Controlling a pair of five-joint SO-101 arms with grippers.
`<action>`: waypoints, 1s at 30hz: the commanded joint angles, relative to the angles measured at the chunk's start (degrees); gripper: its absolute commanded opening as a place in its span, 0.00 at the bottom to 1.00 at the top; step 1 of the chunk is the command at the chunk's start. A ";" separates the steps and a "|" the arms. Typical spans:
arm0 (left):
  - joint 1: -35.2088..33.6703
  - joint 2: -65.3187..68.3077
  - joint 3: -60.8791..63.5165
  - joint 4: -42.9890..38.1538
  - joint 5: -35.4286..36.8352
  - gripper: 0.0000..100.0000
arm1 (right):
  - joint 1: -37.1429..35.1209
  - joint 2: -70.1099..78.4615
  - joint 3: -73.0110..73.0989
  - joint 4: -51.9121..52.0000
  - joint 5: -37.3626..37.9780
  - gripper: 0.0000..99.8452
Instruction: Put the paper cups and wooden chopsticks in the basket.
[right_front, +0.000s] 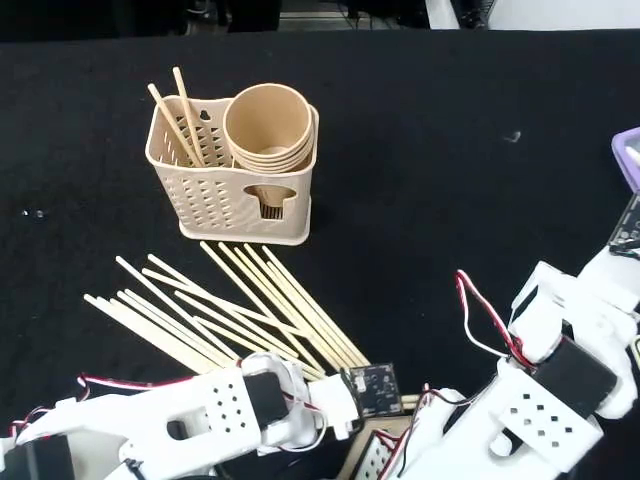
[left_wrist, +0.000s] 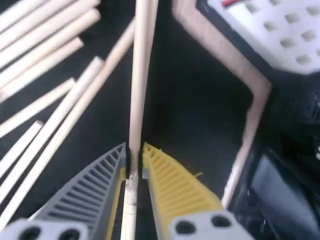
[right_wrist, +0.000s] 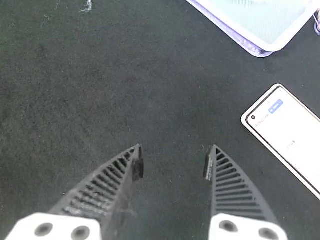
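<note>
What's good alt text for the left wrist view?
The left tool, with one grey and one yellow ridged jaw, is shut on a pale wooden chopstick. More loose wooden chopsticks lie beside it on the black table.

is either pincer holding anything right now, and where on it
The left pincer is shut on a wooden chopstick, pinching it partway along. The right pincer is open and holds nothing.
</note>
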 joint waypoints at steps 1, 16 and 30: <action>-2.77 -0.79 -6.90 7.47 -4.48 0.03 | 0.97 0.57 -0.13 0.35 -1.85 0.21; -26.15 -0.88 -29.93 29.63 -8.79 0.03 | 0.53 0.66 -6.99 -0.26 -2.73 0.05; -43.47 -0.88 -62.64 41.67 -8.70 0.03 | -8.97 19.91 -6.02 -7.82 -7.91 0.01</action>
